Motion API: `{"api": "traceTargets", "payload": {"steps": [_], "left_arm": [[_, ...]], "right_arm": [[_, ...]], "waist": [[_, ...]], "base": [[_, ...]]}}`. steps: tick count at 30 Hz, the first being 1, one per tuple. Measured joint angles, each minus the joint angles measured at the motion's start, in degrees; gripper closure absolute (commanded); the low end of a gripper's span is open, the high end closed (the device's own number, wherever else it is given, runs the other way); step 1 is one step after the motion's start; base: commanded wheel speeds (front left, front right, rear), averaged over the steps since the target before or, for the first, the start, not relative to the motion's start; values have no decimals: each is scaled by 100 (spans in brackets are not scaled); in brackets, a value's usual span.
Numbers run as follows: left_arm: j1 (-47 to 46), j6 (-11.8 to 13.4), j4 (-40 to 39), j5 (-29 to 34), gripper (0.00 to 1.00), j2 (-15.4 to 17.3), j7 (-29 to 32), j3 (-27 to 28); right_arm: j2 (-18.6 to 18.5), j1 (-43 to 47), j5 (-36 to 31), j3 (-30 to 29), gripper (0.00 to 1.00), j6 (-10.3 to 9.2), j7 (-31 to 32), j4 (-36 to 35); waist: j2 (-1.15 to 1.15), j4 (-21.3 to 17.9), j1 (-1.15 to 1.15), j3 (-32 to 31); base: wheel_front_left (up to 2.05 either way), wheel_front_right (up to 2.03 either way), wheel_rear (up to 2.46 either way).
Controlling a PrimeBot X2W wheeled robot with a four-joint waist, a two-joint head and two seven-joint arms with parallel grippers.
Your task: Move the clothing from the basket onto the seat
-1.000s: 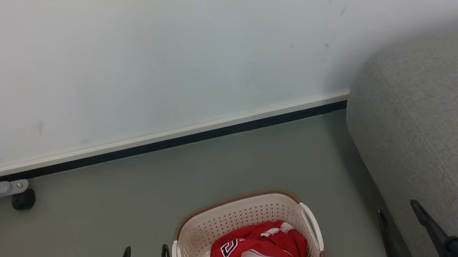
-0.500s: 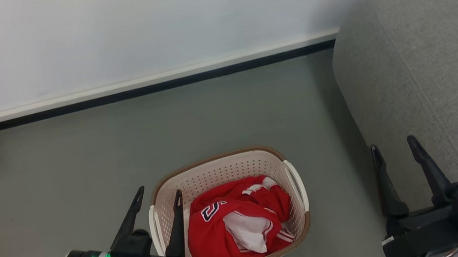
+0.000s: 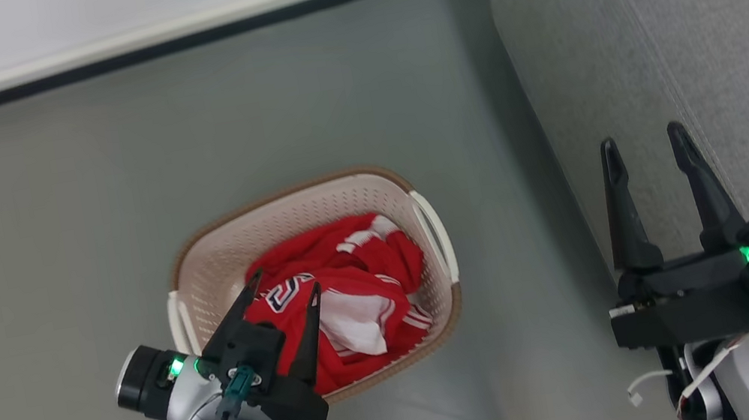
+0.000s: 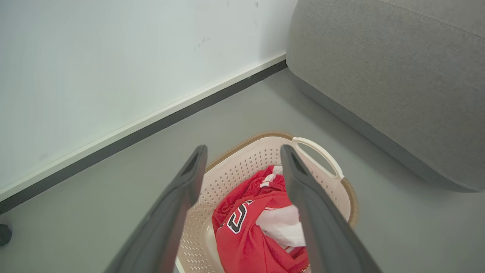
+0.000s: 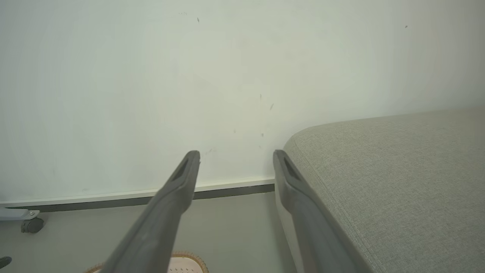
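The clothing (image 3: 355,274) lies bunched in the basket (image 3: 283,210), red cloth heaped toward its near side with a fold of white lining (image 3: 357,323) turned up and navy lettering (image 4: 237,220) showing on the left of the heap; the left part of the basket's floor is bare. The basket stands on the grey floor (image 3: 39,205), its brown rim ringing the pierced cream wall and a white handle (image 3: 433,230) on its right side. The left gripper (image 3: 285,283) hangs over the basket's near left corner, its two dark fingers spread wide with nothing between them, tips pointing far and slightly right over the left edge of the red heap. In the left wrist view the clothing shows below and between the fingers, with the lettering close to the middle of the gap; I cannot tell whether either tip touches the cloth, and neither has hold of it. To the right of the basket, across a strip of bare floor, rises the rounded side of the seat (image 3: 693,20), a broad grey woven cushion running from near to far. The right gripper (image 3: 642,136) is well apart from the basket, level with the seat's left edge, its fingers likewise parted and empty, pointing away toward the white wall (image 5: 113,94). In the right wrist view the seat's top spreads to the right of those fingers. A dark strip runs along the foot of the wall, and a black caster (image 5: 32,225) sits on the floor at the far left.
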Motion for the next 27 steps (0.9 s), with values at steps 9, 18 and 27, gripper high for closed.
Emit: {"api": "traceTargets", "payload": {"steps": [9,18,27], "left_arm": [[-571,-94,515,321,0,213,185,-132],[-1239,-91,937,526,0,503,403,-122],[-1816,-87,1171,755,0,678,485,-126]], "right_arm": [[73,-502,19,74,0,0,-1,-129],[101,-884,104,90,0,-1,-1,-283],[133,-1263,157,81,0,-1,-1,-353]], "waist": [[0,-385,0,750],[0,-772,0,1517],[1,-1047,0,2312]], "base": [[0,0,0],[0,0,0],[0,0,0]]}}
